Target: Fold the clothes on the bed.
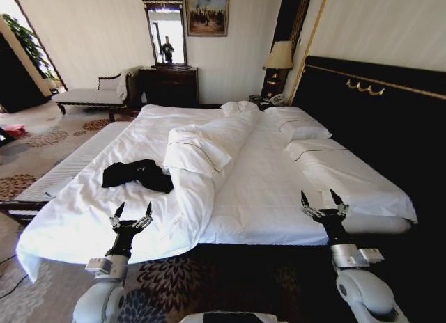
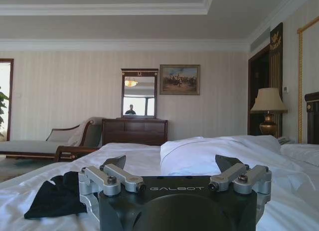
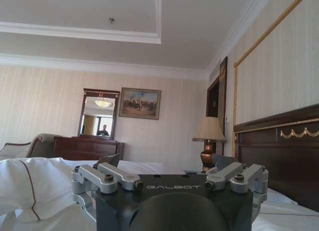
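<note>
Left pincer (image 1: 132, 211), right pincer (image 1: 323, 197) agape

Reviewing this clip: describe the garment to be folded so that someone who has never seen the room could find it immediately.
Start at the large bed with the dark headboard. On its white bedding, on the robot's left half, lies a crumpled black T-shirt, just beyond the open left gripper and beside the bunched-up white duvet. It is the only dark item on the all-white bedding.
</note>
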Controlling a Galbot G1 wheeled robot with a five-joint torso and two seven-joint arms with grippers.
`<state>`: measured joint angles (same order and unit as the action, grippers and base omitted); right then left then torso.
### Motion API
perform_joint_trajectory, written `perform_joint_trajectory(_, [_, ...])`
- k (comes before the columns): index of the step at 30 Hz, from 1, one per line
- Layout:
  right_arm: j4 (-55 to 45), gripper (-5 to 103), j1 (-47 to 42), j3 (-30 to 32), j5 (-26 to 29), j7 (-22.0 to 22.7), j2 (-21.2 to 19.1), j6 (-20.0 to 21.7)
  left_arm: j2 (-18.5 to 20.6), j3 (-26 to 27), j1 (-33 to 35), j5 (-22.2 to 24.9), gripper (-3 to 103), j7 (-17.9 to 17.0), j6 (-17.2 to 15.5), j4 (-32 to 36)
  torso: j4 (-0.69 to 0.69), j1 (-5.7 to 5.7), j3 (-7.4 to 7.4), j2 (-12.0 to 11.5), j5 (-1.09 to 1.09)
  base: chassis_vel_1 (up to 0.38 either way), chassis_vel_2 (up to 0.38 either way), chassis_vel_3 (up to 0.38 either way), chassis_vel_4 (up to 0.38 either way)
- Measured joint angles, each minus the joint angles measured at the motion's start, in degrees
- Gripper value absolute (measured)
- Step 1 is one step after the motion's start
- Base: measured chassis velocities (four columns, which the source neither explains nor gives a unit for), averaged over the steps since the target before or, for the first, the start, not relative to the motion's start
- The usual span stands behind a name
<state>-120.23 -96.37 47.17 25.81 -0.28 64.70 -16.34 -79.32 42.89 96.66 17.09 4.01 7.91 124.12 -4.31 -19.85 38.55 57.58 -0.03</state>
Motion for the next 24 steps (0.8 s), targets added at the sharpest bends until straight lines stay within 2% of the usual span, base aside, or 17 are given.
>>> perform_joint_trajectory(5, [-0.04, 100, -0.05, 0.11, -0.33, -0.47, 0.23, -0.19, -0.12, -0.07, 0.04, -0.05, 100, 0.05, 0.1, -0.01, -0.01, -0.01, 0.01, -0.01, 0.09, 0.003, -0.01, -0.001, -0.006])
perform_joint_trajectory(14, [-0.37, 100, -0.4, 0.44, -0.9, -0.41, 0.53, -0.04, -0.16, 0.02, 0.23, -0.08, 100, 0.1, 0.24, 0.23, 0.0, -0.02, 0.01, -0.01, 0.01, -0.037, -0.023, 0.017, 0.005])
perform_joint_trajectory(24, [-0.66, 100, -0.8, 0.41, -1.13, -0.36, 0.92, -0.04, -0.38, 0.07, 0.55, -0.15, 100, 0.15, 0.48, 0.59, -0.01, 0.01, 0.0, 0.0, 0.05, -0.008, 0.119, 0.013, -0.106])
